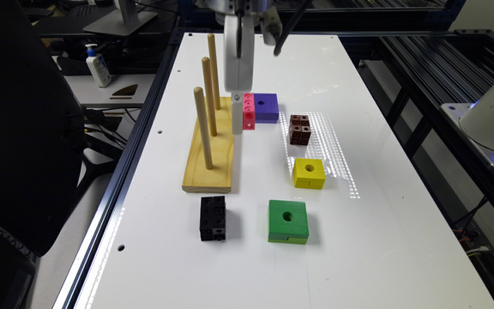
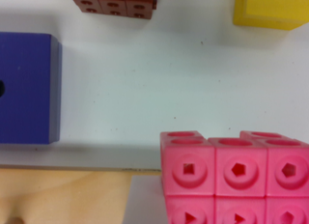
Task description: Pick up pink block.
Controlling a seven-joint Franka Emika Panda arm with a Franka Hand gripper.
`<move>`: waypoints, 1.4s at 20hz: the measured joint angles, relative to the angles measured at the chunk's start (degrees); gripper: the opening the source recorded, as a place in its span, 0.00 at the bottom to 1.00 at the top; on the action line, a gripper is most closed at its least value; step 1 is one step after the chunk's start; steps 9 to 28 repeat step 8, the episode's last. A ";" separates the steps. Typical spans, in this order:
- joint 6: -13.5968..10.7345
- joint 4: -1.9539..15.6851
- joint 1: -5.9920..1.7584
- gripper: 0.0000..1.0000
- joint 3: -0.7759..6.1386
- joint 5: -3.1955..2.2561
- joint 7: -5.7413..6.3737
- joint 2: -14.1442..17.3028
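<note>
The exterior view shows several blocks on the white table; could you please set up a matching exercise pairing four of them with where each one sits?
Things:
1. pink block
2. brown block
3. green block
4. black block

Places:
A. nearest the camera, beside the black block, on the exterior view's right
B. just in front of the wooden peg board's near end
C. between the purple block and the yellow block
D. held in the gripper, above the table

Pairs: 1-D, 2-C, 3-A, 4-B
</note>
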 joint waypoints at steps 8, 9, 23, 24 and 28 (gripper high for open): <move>-5.62 0.05 0.00 0.00 0.11 0.02 0.27 -6.37; -5.62 0.05 0.00 0.00 0.11 0.02 0.27 -6.37; -5.62 0.05 0.00 0.00 0.11 0.02 0.27 -6.37; -5.62 0.05 0.00 0.00 0.11 0.02 0.27 -6.37; -5.62 0.05 0.00 0.00 0.11 0.02 0.27 -6.37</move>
